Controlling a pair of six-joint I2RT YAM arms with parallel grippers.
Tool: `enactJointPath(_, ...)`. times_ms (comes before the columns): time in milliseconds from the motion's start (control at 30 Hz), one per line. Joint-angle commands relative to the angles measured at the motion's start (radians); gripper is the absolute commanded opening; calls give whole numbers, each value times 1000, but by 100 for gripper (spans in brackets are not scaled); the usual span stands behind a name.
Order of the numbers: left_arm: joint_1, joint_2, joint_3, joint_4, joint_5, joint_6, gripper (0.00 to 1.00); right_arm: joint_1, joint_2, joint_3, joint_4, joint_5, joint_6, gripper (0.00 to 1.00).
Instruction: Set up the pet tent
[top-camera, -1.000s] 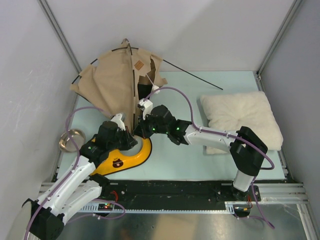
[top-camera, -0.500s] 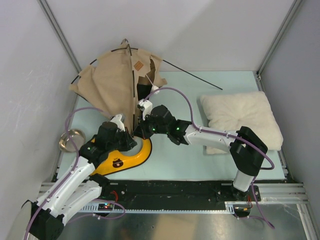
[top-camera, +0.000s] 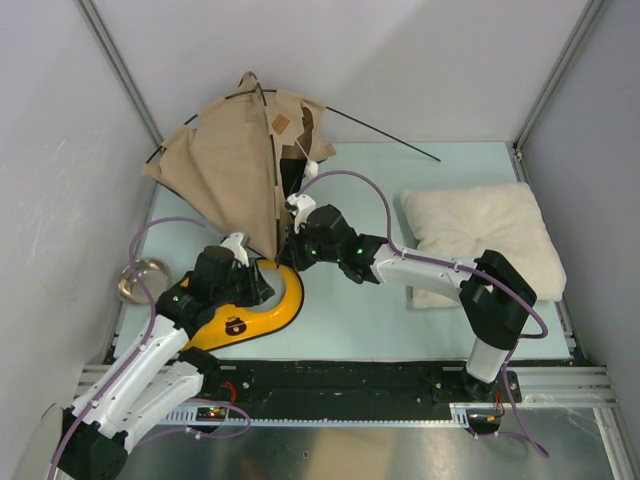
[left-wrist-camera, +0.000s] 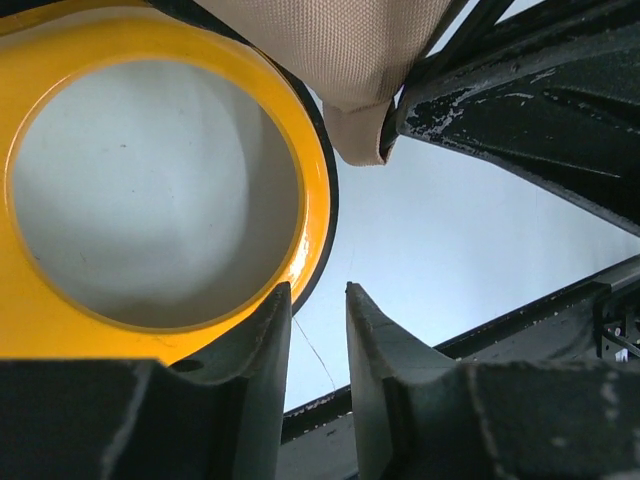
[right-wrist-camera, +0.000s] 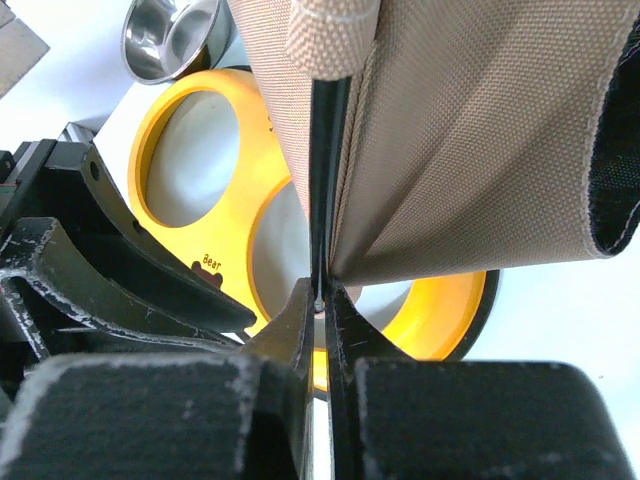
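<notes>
The pet tent (top-camera: 225, 170) is a tan fabric teepee at the back left, leaning, with a thin black pole (top-camera: 385, 133) sticking out to the right. My right gripper (top-camera: 287, 250) is shut on the lower end of a black tent pole (right-wrist-camera: 322, 180), at the tan fabric's (right-wrist-camera: 470, 130) bottom edge. My left gripper (left-wrist-camera: 318, 287) stands open just below a hanging fabric corner (left-wrist-camera: 360, 120), with nothing between its fingers. In the top view the left gripper (top-camera: 265, 280) sits over the yellow feeder.
A yellow double-bowl feeder (top-camera: 285, 305) with empty holes lies under both grippers. A steel bowl (top-camera: 143, 280) rests at the left wall. A cream pillow (top-camera: 485, 240) lies at the right. Walls stand close behind and beside the tent.
My left gripper has opened and let go of the tent's lower corner. The right gripper moved slightly back and right with the pole, and the fabric spread wider.
</notes>
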Motion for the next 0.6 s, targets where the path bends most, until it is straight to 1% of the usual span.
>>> enactJointPath(0,6,-9,64,0,-2,9,35,-9,-1,17,16,13,10,0)
enactJointPath(167,7,-7,102,-6,-48,7,48,-18,-15,13,-10,-19,4,0)
enactJointPath(367,18,-13,185,-31,-195,1,55,-51,-40,-9,-54,-101,-1,0)
enactJointPath(567,52,7,254,-35,-269,-32,63,-70,-58,-33,-93,-146,-20,0)
